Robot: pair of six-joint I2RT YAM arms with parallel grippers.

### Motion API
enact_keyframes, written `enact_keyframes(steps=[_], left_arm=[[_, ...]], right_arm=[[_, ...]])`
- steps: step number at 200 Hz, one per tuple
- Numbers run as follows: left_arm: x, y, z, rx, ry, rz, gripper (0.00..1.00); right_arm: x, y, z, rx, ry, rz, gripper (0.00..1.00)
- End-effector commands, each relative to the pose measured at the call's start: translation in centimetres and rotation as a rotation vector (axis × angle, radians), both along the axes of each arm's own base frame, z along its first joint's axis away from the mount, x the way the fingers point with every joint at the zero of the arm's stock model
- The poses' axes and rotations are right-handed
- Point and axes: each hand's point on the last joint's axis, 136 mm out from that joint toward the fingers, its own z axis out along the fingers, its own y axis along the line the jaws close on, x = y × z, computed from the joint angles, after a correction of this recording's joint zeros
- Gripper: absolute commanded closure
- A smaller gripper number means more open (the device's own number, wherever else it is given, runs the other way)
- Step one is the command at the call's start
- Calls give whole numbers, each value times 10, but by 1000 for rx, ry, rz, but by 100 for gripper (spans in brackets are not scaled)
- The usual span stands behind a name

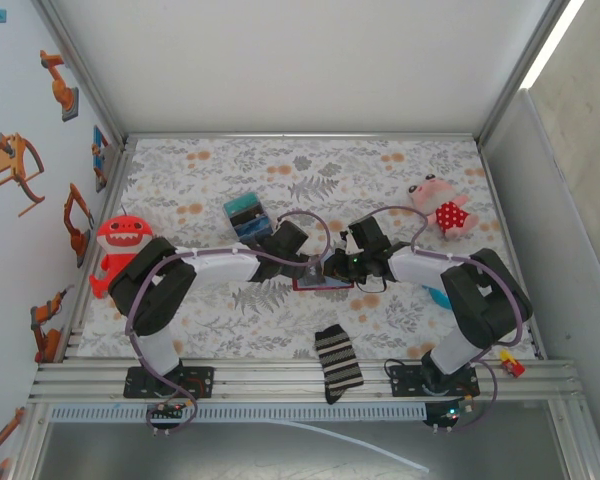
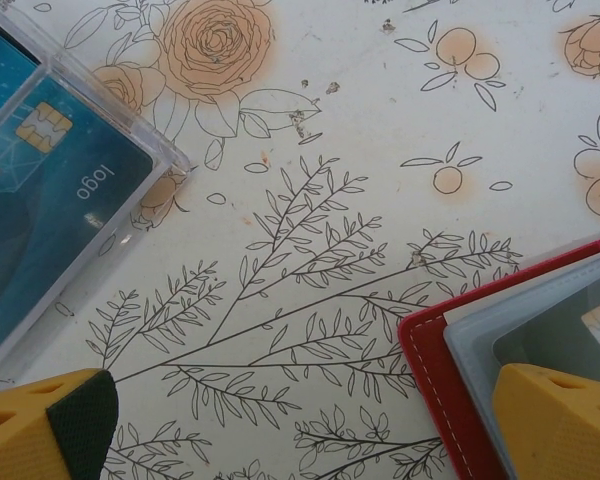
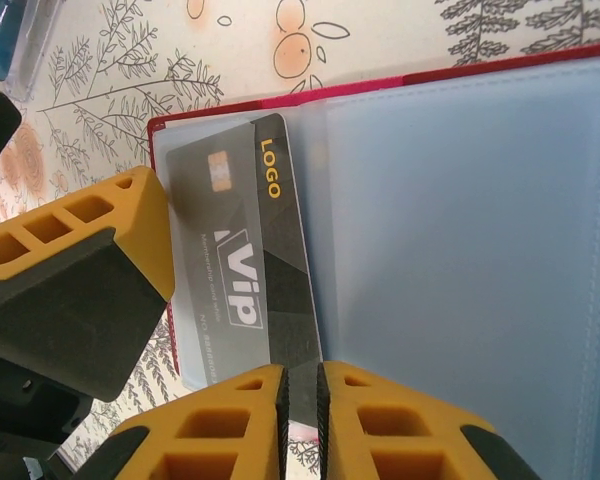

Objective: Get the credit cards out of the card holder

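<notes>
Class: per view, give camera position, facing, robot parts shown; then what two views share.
Top external: above and behind, facing down at the table; left arm and right arm show.
Left wrist: low over the table, facing down; left gripper.
Right wrist: close over the grey card; right gripper.
Shared: both wrist views show the wallet.

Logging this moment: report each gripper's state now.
Left gripper: jaws wide open, empty.
Right gripper: jaws nearly closed over grey card, empty.

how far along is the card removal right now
Done: the card holder lies open. In hand: the right gripper, jaws nearly closed, sits at the holder's edge by the grey VIP card; the left gripper is open beside it. Left: that card is still tucked inside.
</notes>
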Motion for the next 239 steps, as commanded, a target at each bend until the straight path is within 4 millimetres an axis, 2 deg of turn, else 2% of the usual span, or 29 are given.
enact_keyframes(steps=[1, 37, 129, 203, 239], left_arm=[[-4, 3, -7, 23, 34, -2, 3], [-7, 10, -10, 45, 40, -2, 3], [-10, 11, -14, 54, 53, -4, 3], [-12, 14, -16, 65, 57, 4, 3], [-11, 14, -17, 63, 59, 6, 3]], right_arm=[[11, 3, 4, 2, -23, -2, 83], [12, 4, 0, -1, -9, -4, 82], [5, 13, -8, 78, 35, -10, 82], [0, 4, -20, 40, 57, -28, 81], [-2, 7, -22, 64, 67, -28, 80]])
